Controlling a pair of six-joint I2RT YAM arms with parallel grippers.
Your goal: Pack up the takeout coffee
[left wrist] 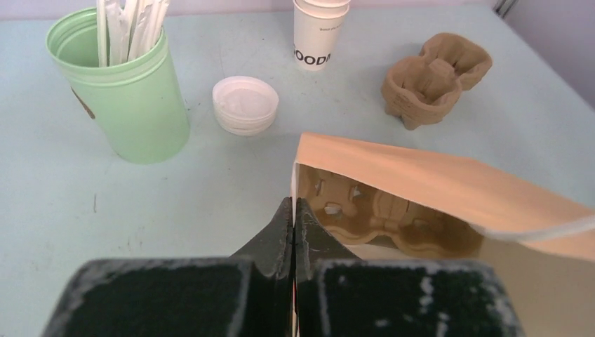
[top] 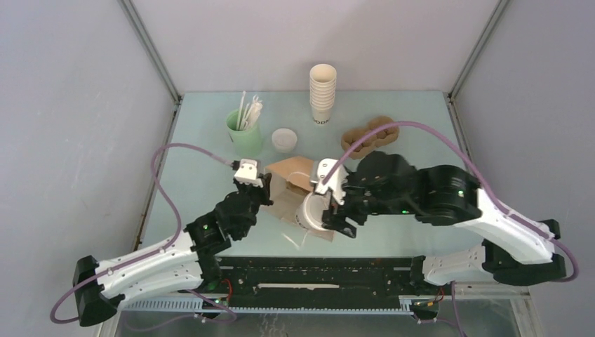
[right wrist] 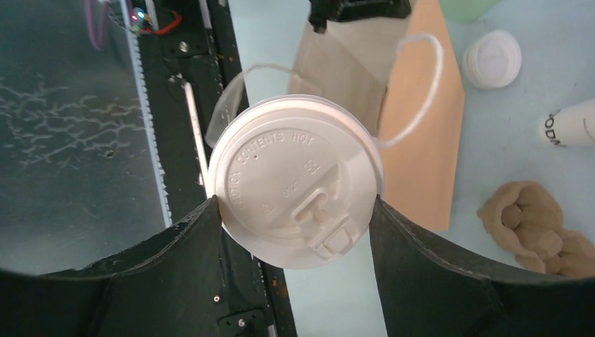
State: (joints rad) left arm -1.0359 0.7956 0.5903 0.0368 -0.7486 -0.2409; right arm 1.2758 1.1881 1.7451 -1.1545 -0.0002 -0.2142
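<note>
The takeout coffee [right wrist: 295, 179], a white cup with a round white lid, sits between the fingers of my right gripper [right wrist: 295, 200], which is shut on its sides. In the top view the coffee [top: 309, 213] hangs tilted over the near end of a brown paper bag [top: 289, 177] lying on the table. My left gripper [left wrist: 295, 210] is shut on the edge of the paper bag's [left wrist: 435, 182] open mouth, holding it up. A brown pulp cup carrier [left wrist: 365, 214] shows inside the bag. The bag's white string handles [right wrist: 414, 91] loop out behind the lid.
At the back stand a mint-green cup with straws [top: 244, 132], a small stack of white lids [top: 284, 140], a tall stack of lidless white cups [top: 323, 95] and a spare pulp carrier [top: 370, 135]. The arms' black base rail [top: 316, 270] runs along the near edge.
</note>
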